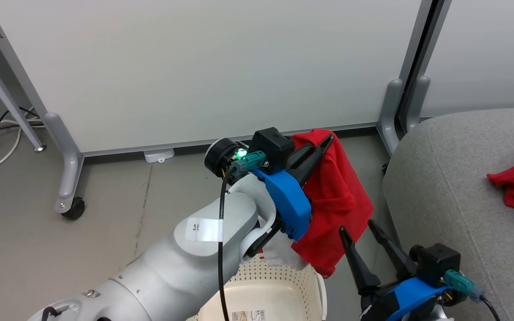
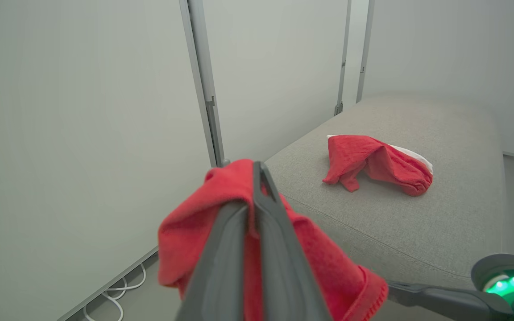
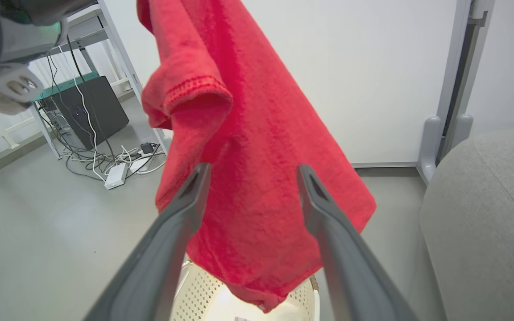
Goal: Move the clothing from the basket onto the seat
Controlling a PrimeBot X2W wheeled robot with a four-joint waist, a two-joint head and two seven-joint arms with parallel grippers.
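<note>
My left gripper (image 1: 326, 138) is shut on a red garment (image 1: 337, 196) that hangs in the air above the cream perforated basket (image 1: 283, 276); in the left wrist view the fingers (image 2: 259, 196) pinch its top fold. The cloth's lower hem dangles over the basket's far rim (image 3: 301, 292). My right gripper (image 1: 356, 228) stands open, low at the right, its fingers (image 3: 194, 187) pointing at the hanging cloth from just in front of it. A second red garment with white trim (image 2: 375, 162) lies on the grey seat (image 1: 453, 191).
White partition panels on grey castor legs (image 1: 67, 178) stand behind. Cables and a power strip (image 3: 116, 171) lie on the floor at the left, by a dark box (image 3: 89, 107). The seat's rounded edge (image 3: 475, 214) is close on the right.
</note>
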